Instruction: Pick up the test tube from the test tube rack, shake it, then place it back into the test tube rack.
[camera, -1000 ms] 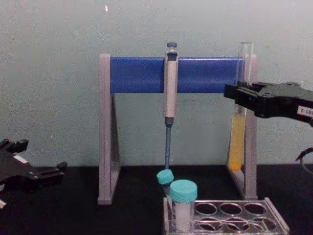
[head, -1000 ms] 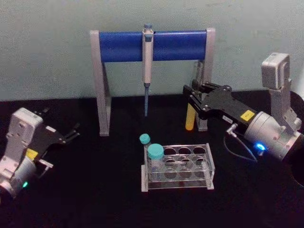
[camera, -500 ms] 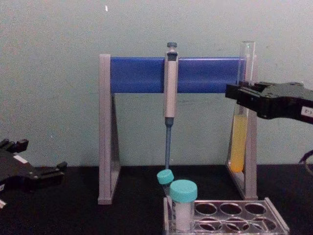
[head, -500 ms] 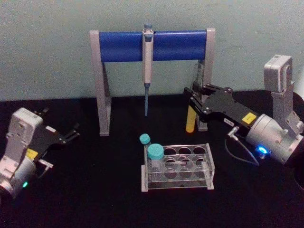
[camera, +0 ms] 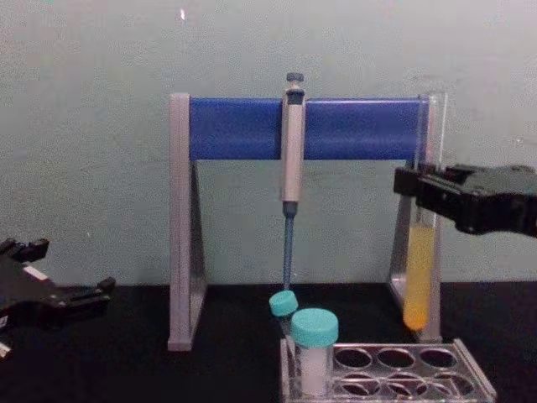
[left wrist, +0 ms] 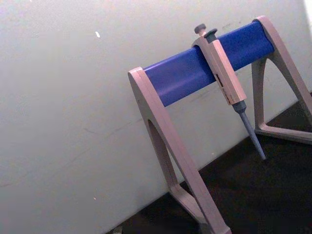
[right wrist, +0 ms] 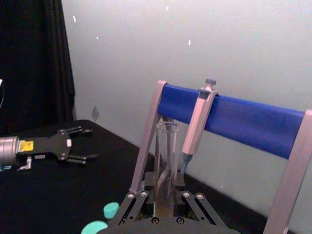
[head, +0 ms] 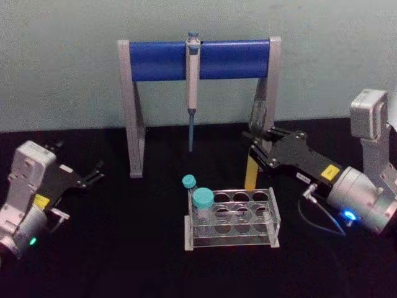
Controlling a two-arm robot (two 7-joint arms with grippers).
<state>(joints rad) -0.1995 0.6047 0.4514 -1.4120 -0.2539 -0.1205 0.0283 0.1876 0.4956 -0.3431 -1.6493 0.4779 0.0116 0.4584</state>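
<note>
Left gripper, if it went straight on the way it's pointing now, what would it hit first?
Probably the pipette stand, at its left leg: the left gripper points that way, though depth is hard to judge.

The left tool (head: 96,172) and right tool (head: 252,146) are black, yellow-labelled, on silver-grey wrists with glowing lights

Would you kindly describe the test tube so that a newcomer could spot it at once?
Find the tall blue-barred stand at the back; near its right leg, the right gripper holds the test tube upright, clear of the rack. It is long, uncapped, with yellow liquid, unlike the short teal-capped vials.
</note>
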